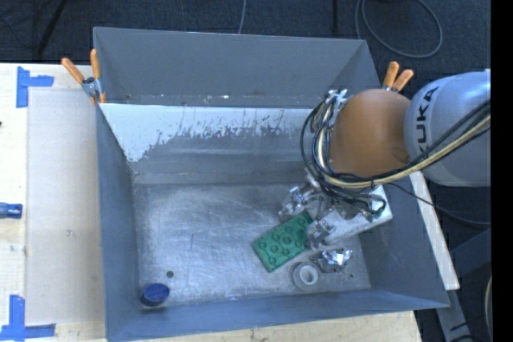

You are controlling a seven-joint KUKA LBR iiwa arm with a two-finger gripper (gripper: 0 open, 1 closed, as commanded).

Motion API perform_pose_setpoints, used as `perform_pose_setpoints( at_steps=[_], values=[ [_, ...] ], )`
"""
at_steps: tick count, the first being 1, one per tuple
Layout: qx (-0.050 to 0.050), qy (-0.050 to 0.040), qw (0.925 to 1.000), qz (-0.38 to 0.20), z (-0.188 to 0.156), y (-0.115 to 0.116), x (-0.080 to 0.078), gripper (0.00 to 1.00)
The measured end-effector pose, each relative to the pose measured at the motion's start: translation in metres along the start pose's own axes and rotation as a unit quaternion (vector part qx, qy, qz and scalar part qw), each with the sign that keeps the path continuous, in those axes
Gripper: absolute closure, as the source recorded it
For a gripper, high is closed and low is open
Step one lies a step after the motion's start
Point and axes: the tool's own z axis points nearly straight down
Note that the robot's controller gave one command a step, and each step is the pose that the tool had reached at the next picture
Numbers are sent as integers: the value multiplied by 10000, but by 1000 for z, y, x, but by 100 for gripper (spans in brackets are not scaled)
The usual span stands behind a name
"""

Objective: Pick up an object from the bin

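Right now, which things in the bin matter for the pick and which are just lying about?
In play: green studded plate, under the end of the arm; likely the pick.
Lying about: grey ring beside the plate; blue cap in the near-left corner of the bin.

Robotics lab: KUKA arm (449, 132), metal bin (200, 84)

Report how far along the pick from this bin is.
Done: the pincer is low in the bin, at the right end of a flat green studded plate. In hand: nothing visibly lifted; the plate lies on the floor, and whether it is gripped cannot be told. Left: securing a thing and lifting it out. A grey ring lies just below the plate, a blue cap in the near left corner.
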Motion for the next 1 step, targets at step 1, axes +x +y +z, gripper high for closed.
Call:
perform_pose_setpoints(
  at_steps=[1],
  values=[
    [42,-69,9995,304,-152,3,-11,100]
  ],
)
